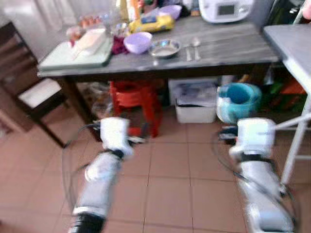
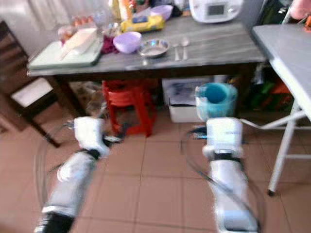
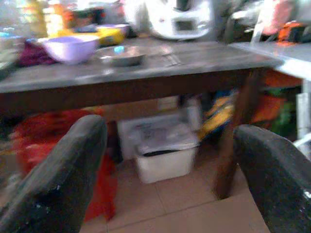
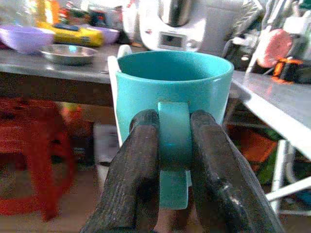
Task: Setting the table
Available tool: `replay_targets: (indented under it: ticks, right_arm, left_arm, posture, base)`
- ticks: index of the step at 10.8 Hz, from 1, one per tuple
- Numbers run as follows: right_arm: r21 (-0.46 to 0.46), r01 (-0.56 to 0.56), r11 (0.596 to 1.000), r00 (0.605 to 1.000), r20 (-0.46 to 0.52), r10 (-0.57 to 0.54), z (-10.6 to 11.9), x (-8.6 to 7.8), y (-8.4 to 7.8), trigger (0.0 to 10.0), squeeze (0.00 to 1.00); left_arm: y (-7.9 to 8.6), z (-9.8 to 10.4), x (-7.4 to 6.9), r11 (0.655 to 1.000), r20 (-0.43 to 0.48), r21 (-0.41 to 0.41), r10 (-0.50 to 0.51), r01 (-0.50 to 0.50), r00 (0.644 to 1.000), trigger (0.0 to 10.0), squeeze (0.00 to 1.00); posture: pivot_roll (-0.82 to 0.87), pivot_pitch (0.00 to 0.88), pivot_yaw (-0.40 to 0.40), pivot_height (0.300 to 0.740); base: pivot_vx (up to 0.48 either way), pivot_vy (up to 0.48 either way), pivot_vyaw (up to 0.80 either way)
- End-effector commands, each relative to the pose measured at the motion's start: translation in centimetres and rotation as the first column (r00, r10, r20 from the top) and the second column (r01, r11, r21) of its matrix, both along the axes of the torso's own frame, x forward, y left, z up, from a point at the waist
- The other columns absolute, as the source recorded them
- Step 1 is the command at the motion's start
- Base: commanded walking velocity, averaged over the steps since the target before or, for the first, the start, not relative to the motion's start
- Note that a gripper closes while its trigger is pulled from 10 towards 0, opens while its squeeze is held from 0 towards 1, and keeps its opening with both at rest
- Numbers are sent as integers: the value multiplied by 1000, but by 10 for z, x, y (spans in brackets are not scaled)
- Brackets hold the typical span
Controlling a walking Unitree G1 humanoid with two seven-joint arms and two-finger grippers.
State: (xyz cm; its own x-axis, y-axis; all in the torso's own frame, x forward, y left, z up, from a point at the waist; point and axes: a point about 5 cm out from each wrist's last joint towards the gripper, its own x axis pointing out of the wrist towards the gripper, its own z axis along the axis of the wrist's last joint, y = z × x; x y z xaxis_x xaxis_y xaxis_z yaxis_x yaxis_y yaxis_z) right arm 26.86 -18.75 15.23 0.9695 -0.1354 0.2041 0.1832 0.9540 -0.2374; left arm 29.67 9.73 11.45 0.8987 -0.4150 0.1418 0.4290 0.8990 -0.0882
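My head cameras look forward and down at the grey table (image 1: 228, 48); my wrist cameras look level along my fingers, sharing that table's front edge.

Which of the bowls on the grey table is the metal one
The metal bowl is the shallow silvery one between the lilac plastic bowl and the spoons. A second lilac bowl sits farther back by the yellow package.

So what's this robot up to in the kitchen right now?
It stands on the tiled floor facing a grey table and carries a teal mug in its right pincer, clamped on the handle. The left pincer is open and empty. On the table wait a purple bowl, a metal dish and some cutlery.
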Motion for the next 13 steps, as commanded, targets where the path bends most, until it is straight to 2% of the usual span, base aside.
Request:
replay_targets:
  ticks: [1, 4, 6, 10, 13]
  right_arm:
    - [18, -27, 999, 1000, 11, 26, 2, 1, 9, 10000, 0]
    - [17, -28, 999, 1000, 12, 28, 2, 2, 9, 10000, 0]
    - [18, -30, 999, 999, 13, 30, 2, 2, 10, 10000, 0]
    - [18, -34, 999, 999, 14, 33, 2, 4, 10, 10000, 0]
    - [-4, -34, 999, 999, 28, 34, 5, 5, 11, 10000, 0]
  left_arm:
    - [12, 2, 2, 999, 3, 14, 29, -29, 1000, 10000, 0]
    - [12, 1, 1, 1000, 0, 11, 25, -25, 1000, 10000, 0]
    - [11, 1, 1, 1000, -2, 10, 20, -20, 1000, 10000, 0]
    - [10, 1, 1, 1000, -1, 8, 20, -20, 1000, 10000, 0]
    - [10, 3, 2, 1000, 5, 4, 20, -20, 1000, 10000, 0]
  posture:
    - [-107, 73, 113, 740]
    - [-108, 74, 112, 740]
    - [-108, 73, 111, 740]
    - [-109, 70, 109, 740]
    - [-109, 65, 107, 740]
  base:
    - [394, 0, -450]
    - [393, 0, -427]
    - [394, 0, 0]
    - [391, 0, -558]
    - [391, 0, 0]
